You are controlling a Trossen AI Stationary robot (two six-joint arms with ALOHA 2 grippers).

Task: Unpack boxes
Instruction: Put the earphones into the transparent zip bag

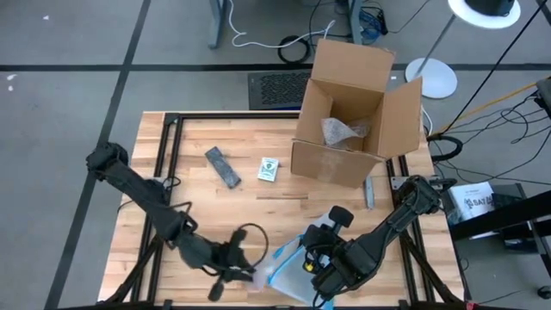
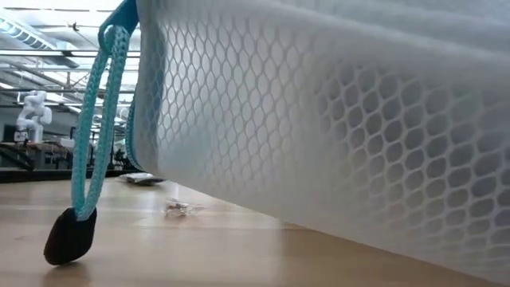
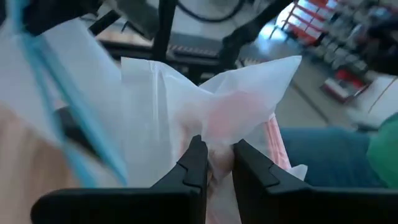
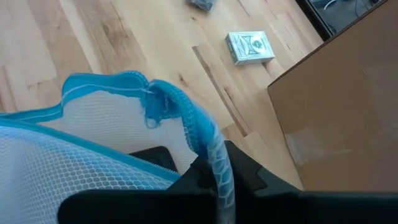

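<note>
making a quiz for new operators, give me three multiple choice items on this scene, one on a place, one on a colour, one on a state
1. Where on the table does the open brown cardboard box stand?
A. far right part
B. near left corner
C. under the left arm

2. What colour is the edging of the white mesh pouch?
A. red
B. blue
C. black

3. How does the left tool stand?
A. wide open over bare wood
B. out of view
C. shut on thin clear plastic film

Answers:
1 A, the high view shows the box toward the table's far right, flaps up.
2 B, the right wrist view shows a blue trim, which the right tool pinches.
3 C, the left wrist view shows both fingers pressed onto the film.
</note>
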